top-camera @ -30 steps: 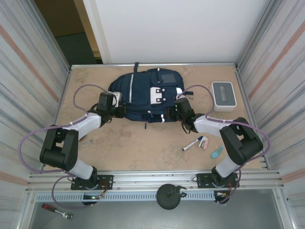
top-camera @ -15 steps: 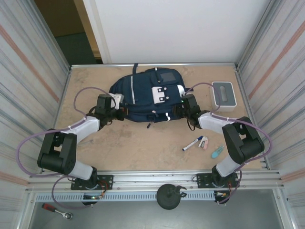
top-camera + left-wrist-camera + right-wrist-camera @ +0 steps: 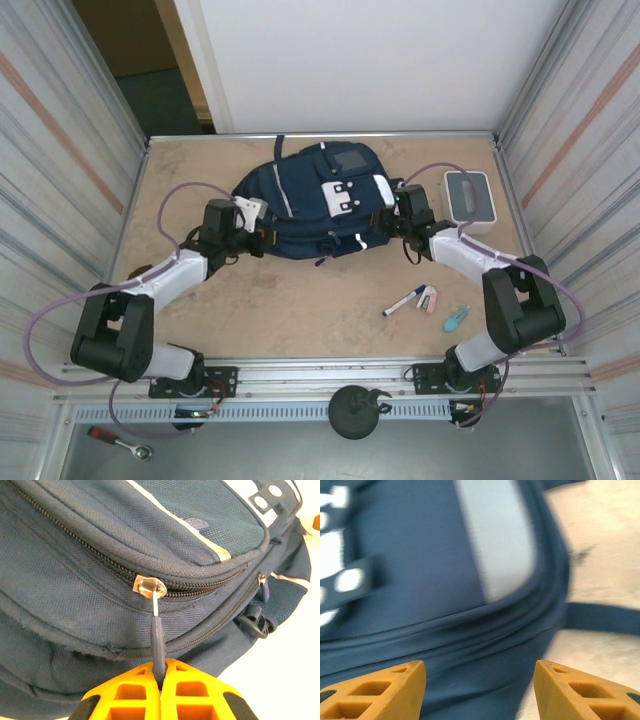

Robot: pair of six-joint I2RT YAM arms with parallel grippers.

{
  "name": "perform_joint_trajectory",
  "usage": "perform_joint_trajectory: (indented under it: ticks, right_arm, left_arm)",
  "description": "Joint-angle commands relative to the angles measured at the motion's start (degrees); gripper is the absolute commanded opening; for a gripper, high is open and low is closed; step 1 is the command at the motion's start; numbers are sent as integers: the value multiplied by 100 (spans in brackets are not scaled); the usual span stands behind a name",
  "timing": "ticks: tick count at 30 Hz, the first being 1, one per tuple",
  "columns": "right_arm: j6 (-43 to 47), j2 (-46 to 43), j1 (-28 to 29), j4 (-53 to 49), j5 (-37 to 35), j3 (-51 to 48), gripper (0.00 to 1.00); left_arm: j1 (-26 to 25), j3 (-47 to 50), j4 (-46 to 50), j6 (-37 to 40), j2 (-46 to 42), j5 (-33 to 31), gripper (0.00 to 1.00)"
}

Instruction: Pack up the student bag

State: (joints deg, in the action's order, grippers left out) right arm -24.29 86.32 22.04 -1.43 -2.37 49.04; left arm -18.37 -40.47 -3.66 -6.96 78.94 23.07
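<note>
The student bag (image 3: 310,195) is a navy backpack lying flat at the back middle of the table, white buckle patches facing up. My left gripper (image 3: 257,238) is at its left side. In the left wrist view this gripper (image 3: 160,667) is shut on the dark zipper pull (image 3: 158,637), which hangs from a metal slider (image 3: 149,586) on the student bag (image 3: 90,545). My right gripper (image 3: 391,222) is at the bag's right side. In the right wrist view it (image 3: 480,682) stands open, with the blurred navy fabric of the student bag (image 3: 420,580) just ahead of its orange fingertips (image 3: 385,686).
A white-grey box (image 3: 467,200) stands at the back right. A blue-capped marker (image 3: 404,300), a small pink item (image 3: 428,298) and a teal item (image 3: 456,318) lie at the front right. Metal walls close in both sides.
Both arms have stretched further from their bases, and the bag has turned slightly in place. The left gripper has closed fully on the zipper pull.
</note>
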Motion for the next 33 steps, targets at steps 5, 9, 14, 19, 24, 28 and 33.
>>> perform_joint_trajectory:
  ticks: [5,9,14,19,24,28,33]
  right_arm:
    - [-580,98,697,213,359,-330,58]
    - [-586,423,255,380,464,-277,57]
    - [-342,846,-408,195,569,331,56]
    - [-250,839,-516,28,691,563,57]
    - [-415,333,-63,112,797,132,58]
    - [-1016,-73,339,519,1265,-289,62]
    - [-2003,-162,766,1401,1805,-454,66]
  left_arm:
    - [-470,-20,8,453,-212,190,0]
    - [-813,-98,150,713,-188,140,0]
    - [-1400,-270,506,1122,-148,-304,0]
    - [-1643,-256,561,1240,-276,-711,0]
    - [-1652,-219,512,1354,-317,-875,0]
    - [-1661,-244,396,1408,-276,-867,0]
    - [-1700,-275,338,1443,-204,-922,0]
